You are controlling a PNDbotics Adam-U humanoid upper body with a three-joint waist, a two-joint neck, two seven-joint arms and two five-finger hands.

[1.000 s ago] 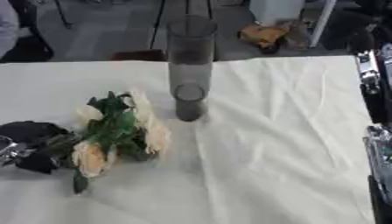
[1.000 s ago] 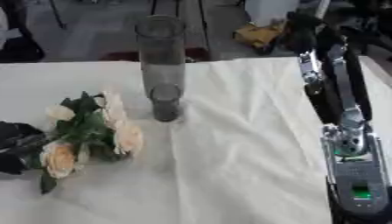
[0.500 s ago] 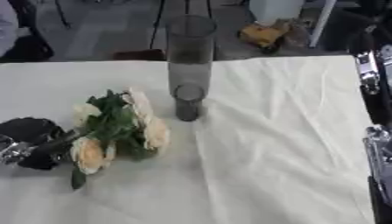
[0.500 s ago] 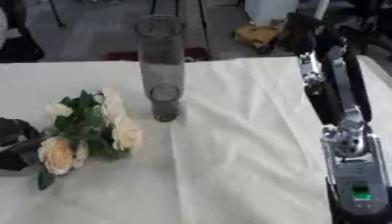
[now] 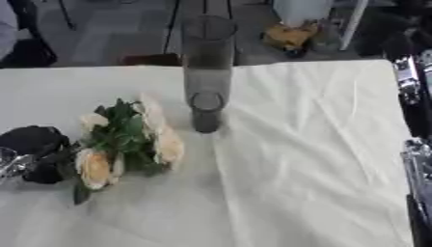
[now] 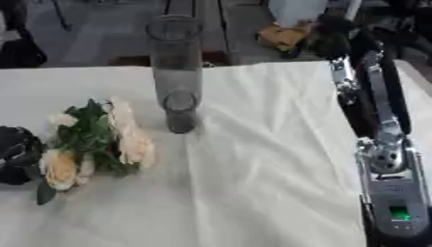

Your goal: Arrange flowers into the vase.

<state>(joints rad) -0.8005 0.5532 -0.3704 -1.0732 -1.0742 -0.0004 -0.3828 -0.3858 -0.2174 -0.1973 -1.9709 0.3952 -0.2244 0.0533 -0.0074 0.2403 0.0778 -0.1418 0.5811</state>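
Showing both arms, right eye view

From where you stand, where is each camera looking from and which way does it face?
Left eye view: in the head, facing down at the table; the left hand holds the flowers at lower left.
Right eye view: same head, set slightly right; the right arm runs along the right edge.
Both share the vase, standing upright beyond the flowers.

The tall vase (image 5: pixel 207 72) stands mid-table; bare cloth (image 5: pixel 312 164) lies open to its right (the flowers (image 5: pixel 127 140) crowd the left side).
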